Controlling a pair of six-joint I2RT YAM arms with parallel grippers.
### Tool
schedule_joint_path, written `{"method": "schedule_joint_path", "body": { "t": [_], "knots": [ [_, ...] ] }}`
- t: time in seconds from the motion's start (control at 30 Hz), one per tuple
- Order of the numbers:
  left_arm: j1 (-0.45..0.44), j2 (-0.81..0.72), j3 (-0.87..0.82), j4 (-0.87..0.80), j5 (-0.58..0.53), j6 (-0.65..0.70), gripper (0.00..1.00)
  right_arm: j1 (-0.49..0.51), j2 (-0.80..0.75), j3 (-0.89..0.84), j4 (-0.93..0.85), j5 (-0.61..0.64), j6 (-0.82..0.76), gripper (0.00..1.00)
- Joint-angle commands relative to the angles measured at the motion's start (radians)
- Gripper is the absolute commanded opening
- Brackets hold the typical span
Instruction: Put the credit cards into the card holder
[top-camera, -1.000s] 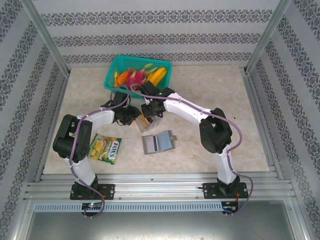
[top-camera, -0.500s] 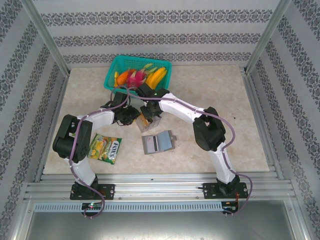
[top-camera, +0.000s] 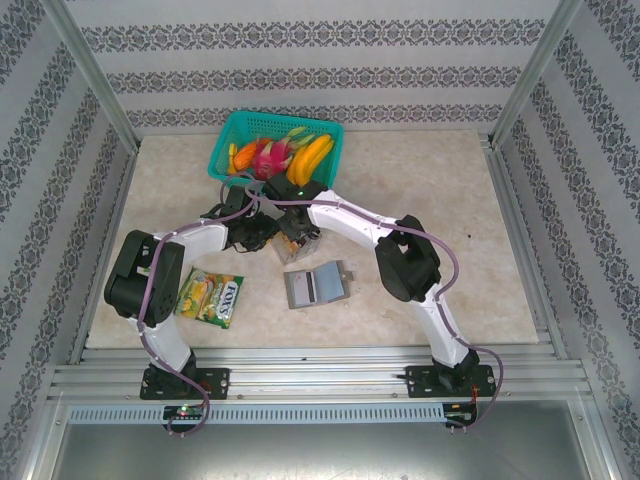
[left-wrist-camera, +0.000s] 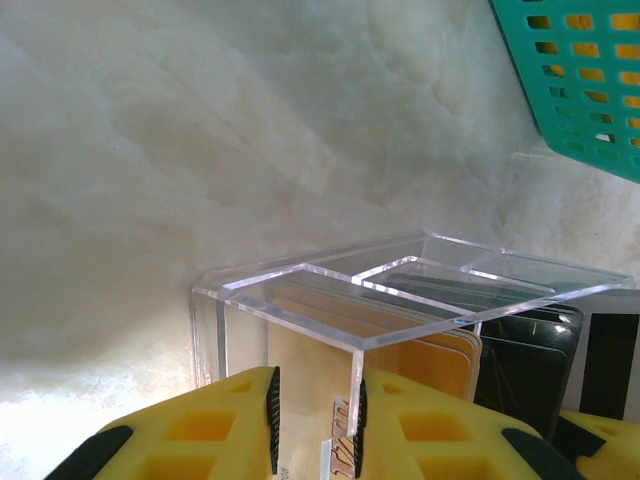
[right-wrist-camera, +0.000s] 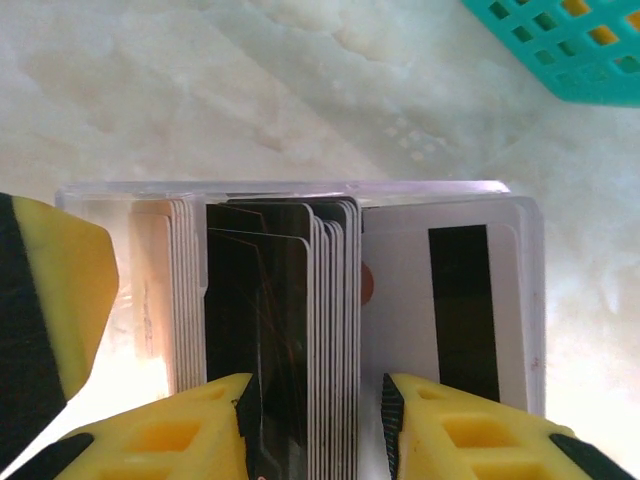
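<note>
As seen from above, at mid-table on the cream marble-look tabletop: a small clear acrylic open-top box, upright and split by clear dividers into compartments. Holds the thin rectangular plastic credit cards, all standing on edge. End compartment beside the left gripper: tan-orange cards, packed face to face. Middle compartment: dark cards, backed by a stack of white-edged ones. Other end: a white card with a black stripe.

Left gripper, yellow-fingered: low at the left of the box, jaws drawn narrow astride a corner wall and the edge of a tan-orange card. Cannot tell whether pressing on either.

Right gripper, also yellow-fingered: over the middle compartment, jaws partly apart and straddling the white-edged stack. A sliver of space between stack and right-hand pad, so not clamped.

Just near of the box, slightly right and apart from it: the card holder, a flat grey square-ish folding wallet lying on the tabletop. Pale panel with a dark band on its face; too small to tell more.

Far and left of the box: a teal plastic mesh basket, carrying a yellow banana, a pink dragon fruit and some orange pieces.

Near-left, beside the left arm: a green-yellow snack packet, lying flat.
</note>
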Motion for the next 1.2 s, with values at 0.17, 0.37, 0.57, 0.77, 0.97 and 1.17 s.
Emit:
{"method": "schedule_joint_path", "body": {
  "t": [0.17, 0.37, 0.57, 0.77, 0.97, 1.17],
  "knots": [
    [0.009, 0.008, -0.041, -0.026, -0.017, -0.009, 0.25, 0.018, 0.0, 0.032, -0.035, 0.128, -0.024, 0.39],
    [0.01, 0.006, -0.038, -0.027, -0.012, -0.009, 0.25, 0.022, -0.003, 0.03, -0.036, 0.102, -0.033, 0.36],
    [0.009, 0.006, -0.038, -0.03, -0.013, -0.007, 0.25, 0.024, 0.004, 0.03, -0.038, 0.102, -0.031, 0.32],
    [0.008, 0.005, -0.04, -0.031, -0.014, -0.007, 0.25, 0.024, -0.001, 0.03, -0.037, 0.112, -0.032, 0.26],
    [0.01, 0.006, -0.038, -0.033, -0.014, -0.006, 0.25, 0.023, -0.007, 0.03, -0.039, 0.119, -0.032, 0.17],
    [0.01, 0.009, -0.032, -0.033, -0.013, -0.007, 0.25, 0.024, -0.017, 0.031, -0.043, 0.13, -0.027, 0.14]
  ]
}}
